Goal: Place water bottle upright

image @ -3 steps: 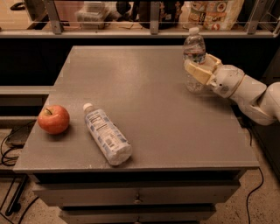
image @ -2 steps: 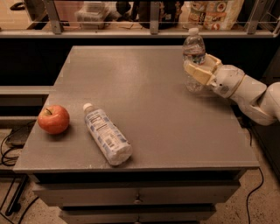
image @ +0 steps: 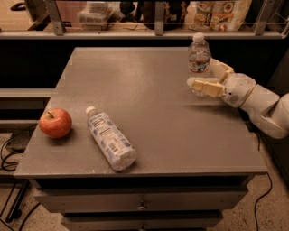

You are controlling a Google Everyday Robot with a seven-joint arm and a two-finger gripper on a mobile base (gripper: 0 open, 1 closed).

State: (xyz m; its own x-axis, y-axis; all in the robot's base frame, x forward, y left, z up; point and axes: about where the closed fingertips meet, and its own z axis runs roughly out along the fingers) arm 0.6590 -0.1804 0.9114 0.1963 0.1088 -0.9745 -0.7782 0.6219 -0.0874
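Note:
The water bottle is clear and ribbed, with a narrow dark label band and a white cap. It stands upright on the grey table near the far right edge. My gripper reaches in from the right at the bottle's lower half. Its cream fingers are spread, one in front of the bottle and one behind it, and do not look pressed against it. The bottle's base is partly hidden behind the near finger.
A bottle with a large white-and-blue printed label lies on its side at the front left. A red apple sits left of it near the table's left edge. A shelf with snack packages runs behind the table.
The fingers were closed on the bottle's lower part and have now spread apart. The bottle stays upright in about the same spot. The apple and the lying bottle have not moved.

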